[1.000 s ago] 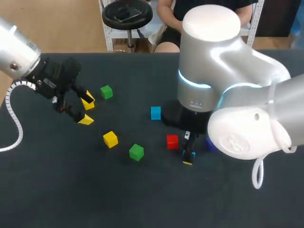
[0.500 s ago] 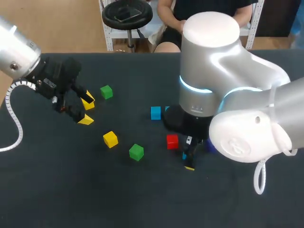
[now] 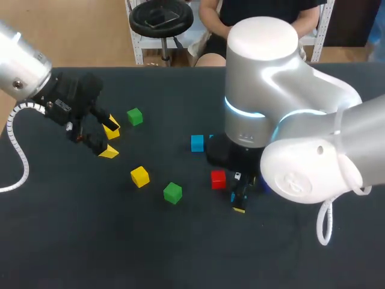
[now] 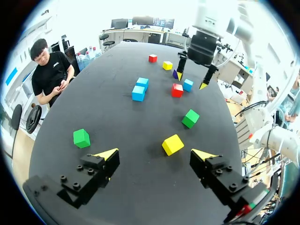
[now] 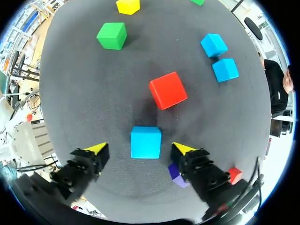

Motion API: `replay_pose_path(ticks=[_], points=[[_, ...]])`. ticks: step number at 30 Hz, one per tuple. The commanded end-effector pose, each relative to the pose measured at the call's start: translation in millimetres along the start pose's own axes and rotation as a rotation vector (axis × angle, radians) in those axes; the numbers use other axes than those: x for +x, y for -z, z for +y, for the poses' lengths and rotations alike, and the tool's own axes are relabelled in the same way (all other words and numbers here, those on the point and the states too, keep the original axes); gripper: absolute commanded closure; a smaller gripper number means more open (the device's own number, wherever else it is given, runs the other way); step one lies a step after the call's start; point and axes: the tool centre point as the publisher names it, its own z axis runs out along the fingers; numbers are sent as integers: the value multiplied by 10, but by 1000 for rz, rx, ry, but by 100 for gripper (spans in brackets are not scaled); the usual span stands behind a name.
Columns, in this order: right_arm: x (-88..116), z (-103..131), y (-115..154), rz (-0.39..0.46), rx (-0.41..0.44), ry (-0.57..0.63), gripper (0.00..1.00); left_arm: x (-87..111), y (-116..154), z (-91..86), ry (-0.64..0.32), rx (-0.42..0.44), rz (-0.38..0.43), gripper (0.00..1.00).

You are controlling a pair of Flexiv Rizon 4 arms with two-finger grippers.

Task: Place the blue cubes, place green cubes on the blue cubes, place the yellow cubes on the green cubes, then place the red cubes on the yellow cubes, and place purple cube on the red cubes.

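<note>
I see one black matte surface (image 3: 72,241), spanning left to right in the head view, its far edge straight.

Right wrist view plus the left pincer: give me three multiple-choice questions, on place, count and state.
1. The nearest blue cube lies: A between the fingers of the right pincer; B behind it; C atop another cube.
2. Blue cubes in the right wrist view: A one; B three; C five.
3. The left pincer is: A open, empty; B shut on a cube; C unseen.
1 A, it sits untouched between open fingers. 2 B, that one plus two other blue cubes ahead. 3 A, tips wide apart, gripping nothing.
</note>
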Motion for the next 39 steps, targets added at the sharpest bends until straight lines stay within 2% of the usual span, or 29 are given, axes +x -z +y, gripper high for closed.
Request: replay_pose_path(ticks=[1,3,5,8,9,10,11,15,22,25,27,28,35,39], points=[[-10,-18,-8,1,-1,1,54,10,-1,0,-2,-1,-2,0],[-11,-22,-11,2,-3,-1,51,10,-1,0,-2,-1,-2,0],[-8,-28,-15,2,-4,-5,58,10,-1,0,-2,-1,-2,0],[-6,-27,-14,4,-3,-7,61,10,-1,0,-2,-1,-2,0],[-5,-26,-12,4,-2,-7,72,10,-1,0,-2,-1,-2,0],[-4,-23,-7,4,0,-7,97,10,-1,0,-2,-1,-2,0],[-4,-21,2,3,2,-7,100,10,-1,0,-2,-1,-2,0],[-13,-29,63,-2,11,4,100,10,-1,0,-2,-1,-2,0],[76,-154,349,31,31,84,100,10,-1,0,-2,-1,-2,0],[129,-264,439,5,41,195,100,10,-1,0,-2,-1,-2,0],[144,-352,461,-41,50,268,100,10,-1,0,-2,-1,-2,0],[147,-392,479,-59,62,344,100,10,-1,0,-2,-1,-2,0],[131,-695,548,-90,104,445,100,10,-1,0,-2,-1,-2,0],[54,-844,575,-63,125,482,100,10,-1,0,-2,-1,-2,0]])
